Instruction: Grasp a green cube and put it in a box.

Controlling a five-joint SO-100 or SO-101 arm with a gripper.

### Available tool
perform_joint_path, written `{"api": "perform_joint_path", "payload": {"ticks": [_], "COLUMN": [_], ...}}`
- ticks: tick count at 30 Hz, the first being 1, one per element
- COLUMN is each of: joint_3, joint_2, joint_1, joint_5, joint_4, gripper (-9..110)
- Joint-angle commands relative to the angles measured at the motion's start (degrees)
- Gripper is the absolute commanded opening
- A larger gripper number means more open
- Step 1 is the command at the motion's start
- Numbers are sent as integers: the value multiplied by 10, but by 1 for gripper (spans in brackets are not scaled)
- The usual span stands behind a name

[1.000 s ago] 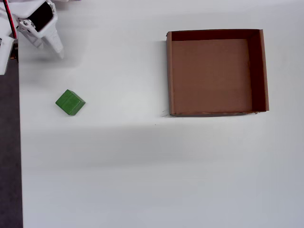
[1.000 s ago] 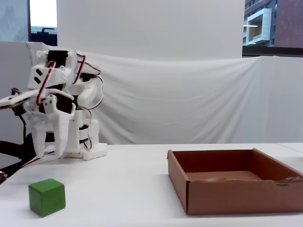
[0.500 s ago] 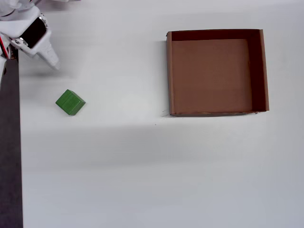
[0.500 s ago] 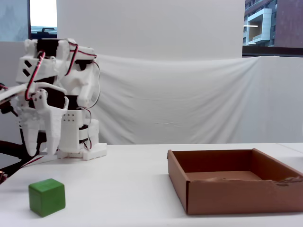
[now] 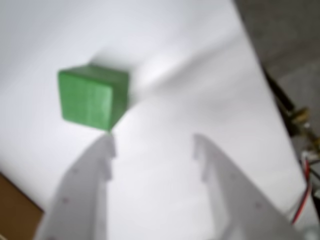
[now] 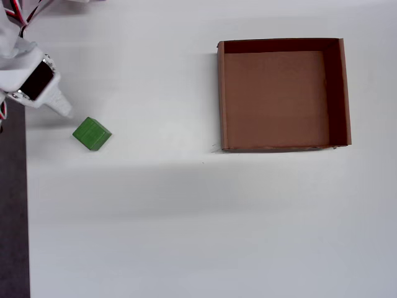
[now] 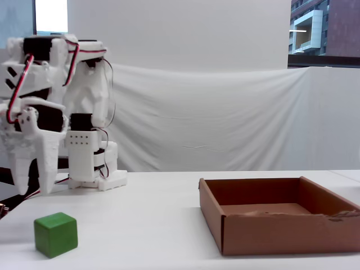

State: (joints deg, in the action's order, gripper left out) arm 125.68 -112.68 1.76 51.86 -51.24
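On white tabletop point(image 6: 186, 217), approach step: white two-finger hand point(image 5: 152, 145) hung wide, empty, beside small bright-green cube point(image 5: 92, 97); next it needed centring w/ descent, brown cardboard box point(image 6: 221, 93) well apart.

There was one green cube point(image 6: 92, 133), lying just ahead of the fingertips of the gripper point(image 7: 32, 190) and a little to the left of them in the wrist view point(image 5: 93, 97). There was one cardboard box point(image 6: 335, 93), well away from the gripper on the far side of the cube, with nothing in it. One arm point(image 7: 53, 90) stood on the single white table point(image 6: 186, 217), and its gripper had two fingers point(image 5: 82, 192).
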Motion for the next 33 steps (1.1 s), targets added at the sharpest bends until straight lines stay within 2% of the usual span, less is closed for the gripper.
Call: {"api": "perform_joint_path", "payload": {"ticks": [1, 16, 33], "joint_3": [-42, -76, -232], "joint_2": [11, 80, 189], "joint_1": [-1, 4, -20], "joint_5": [-2, -14, -65], "joint_4": [-3, -4, -36], "gripper": [21, 21, 21]}}
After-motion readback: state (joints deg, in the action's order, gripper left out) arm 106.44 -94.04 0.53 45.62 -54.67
